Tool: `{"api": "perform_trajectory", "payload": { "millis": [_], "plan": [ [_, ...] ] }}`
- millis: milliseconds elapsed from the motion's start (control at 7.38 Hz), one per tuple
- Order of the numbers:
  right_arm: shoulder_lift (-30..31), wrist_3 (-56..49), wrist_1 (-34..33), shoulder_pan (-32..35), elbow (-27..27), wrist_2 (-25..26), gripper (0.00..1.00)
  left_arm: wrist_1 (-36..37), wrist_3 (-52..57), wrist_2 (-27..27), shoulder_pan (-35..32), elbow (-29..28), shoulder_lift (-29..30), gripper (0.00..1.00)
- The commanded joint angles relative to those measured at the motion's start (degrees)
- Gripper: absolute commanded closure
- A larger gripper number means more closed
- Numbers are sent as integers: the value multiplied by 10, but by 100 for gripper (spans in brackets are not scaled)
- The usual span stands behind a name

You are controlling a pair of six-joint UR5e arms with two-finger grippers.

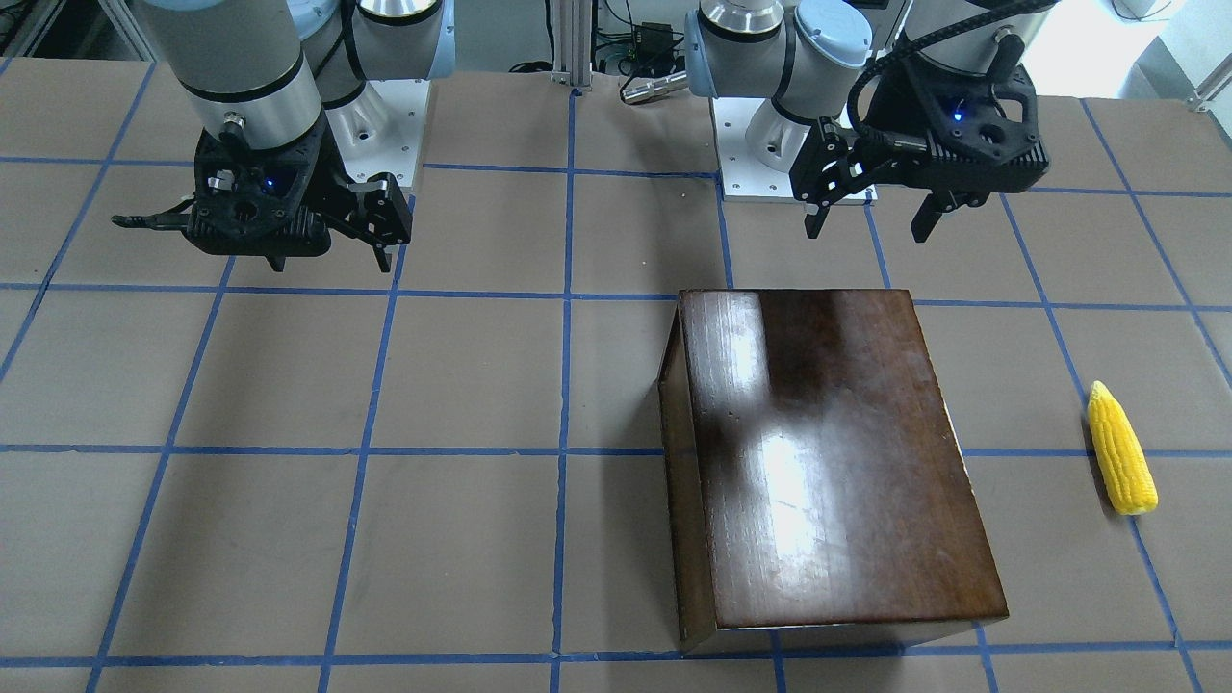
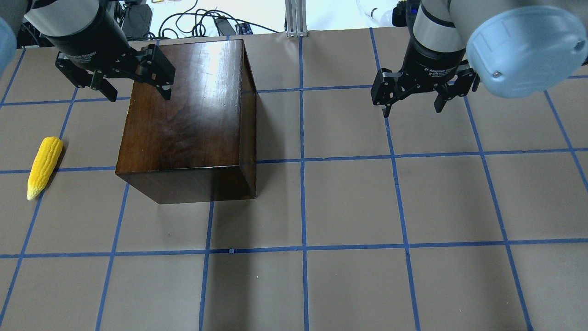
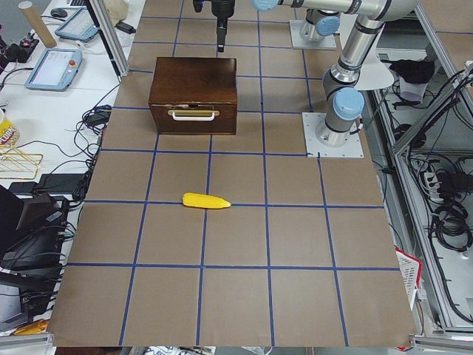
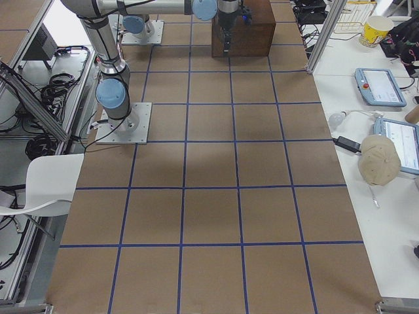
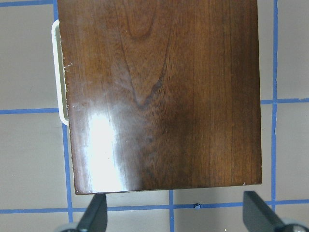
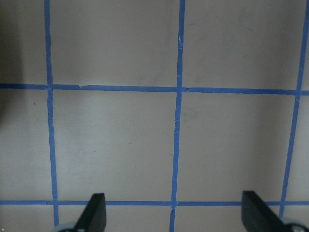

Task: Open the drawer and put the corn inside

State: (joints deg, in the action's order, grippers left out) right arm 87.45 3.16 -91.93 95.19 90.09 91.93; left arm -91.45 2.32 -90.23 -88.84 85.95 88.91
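Note:
The glossy dark-brown box (image 2: 183, 119) stands on the table's left half, on the right in the front view (image 1: 828, 452). Its drawer (image 3: 194, 115) is shut; the front panel with a white handle (image 5: 60, 72) faces the table's left end. The yellow corn (image 2: 43, 168) lies flat on the table left of the box, apart from it; right of it in the front view (image 1: 1121, 462) and nearer the camera in the left side view (image 3: 207, 200). My left gripper (image 2: 140, 97) is open and empty, above the box's edge nearest the robot (image 5: 176, 220). My right gripper (image 2: 412, 111) is open and empty over bare table (image 6: 176, 217).
Brown table (image 2: 349, 202) with a blue tape grid. The two arm base plates (image 1: 385, 135) (image 1: 770, 154) stand at the robot's edge. Side benches with tablets (image 3: 52, 66) and cables run along the operators' side.

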Motion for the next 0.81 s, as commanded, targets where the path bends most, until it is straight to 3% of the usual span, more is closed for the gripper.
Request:
{"api": "perform_trajectory", "payload": {
  "millis": [0,677],
  "plan": [
    [0,0,0,0,0,0,0,2,0,1,0,1,3,0],
    [0,0,0,0,0,0,0,0,4,-4,1,2,-4,0]
  ]
}}
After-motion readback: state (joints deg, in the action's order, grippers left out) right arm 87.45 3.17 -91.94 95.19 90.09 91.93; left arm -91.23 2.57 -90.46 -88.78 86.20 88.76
